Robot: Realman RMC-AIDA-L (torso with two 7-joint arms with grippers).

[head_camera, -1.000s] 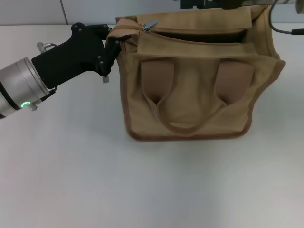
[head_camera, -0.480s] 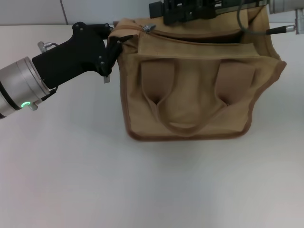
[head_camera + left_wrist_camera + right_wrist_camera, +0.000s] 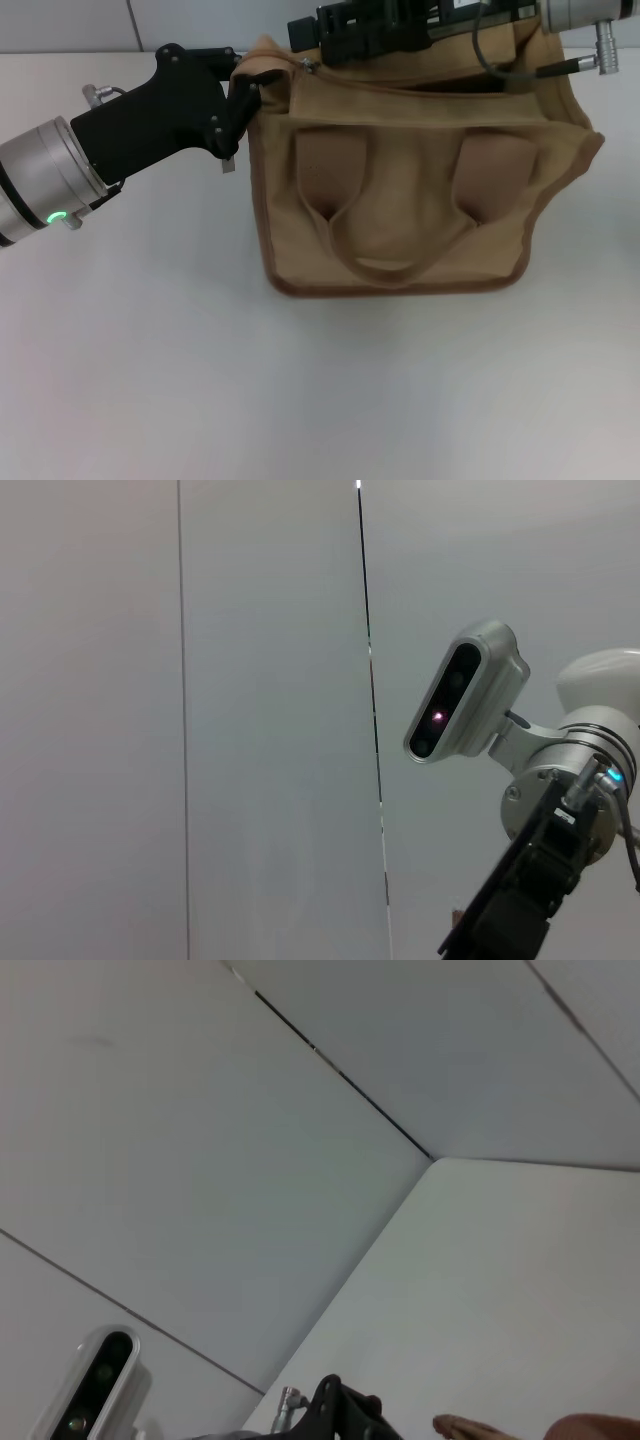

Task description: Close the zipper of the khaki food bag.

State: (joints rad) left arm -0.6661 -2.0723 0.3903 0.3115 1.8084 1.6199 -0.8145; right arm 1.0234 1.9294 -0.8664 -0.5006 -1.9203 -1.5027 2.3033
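White table [image 3: 150, 380], khaki food bag [image 3: 410, 230]

boxy khaki canvas food bag [image 3: 420, 200], darker brown piping | black left gripper [image 3: 238, 95] | plain white table [image 3: 300, 390]

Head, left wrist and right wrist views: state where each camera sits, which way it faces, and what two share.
Head view: above, facing down at the boxy khaki canvas food bag on the white table; left gripper pinches the bag's corner, right gripper reaches its zipper.
Left wrist view: faces the grey wall; the right arm shows.
Right wrist view: faces wall and table; the left gripper shows.
Shared: both wrist views see the opposite arm.
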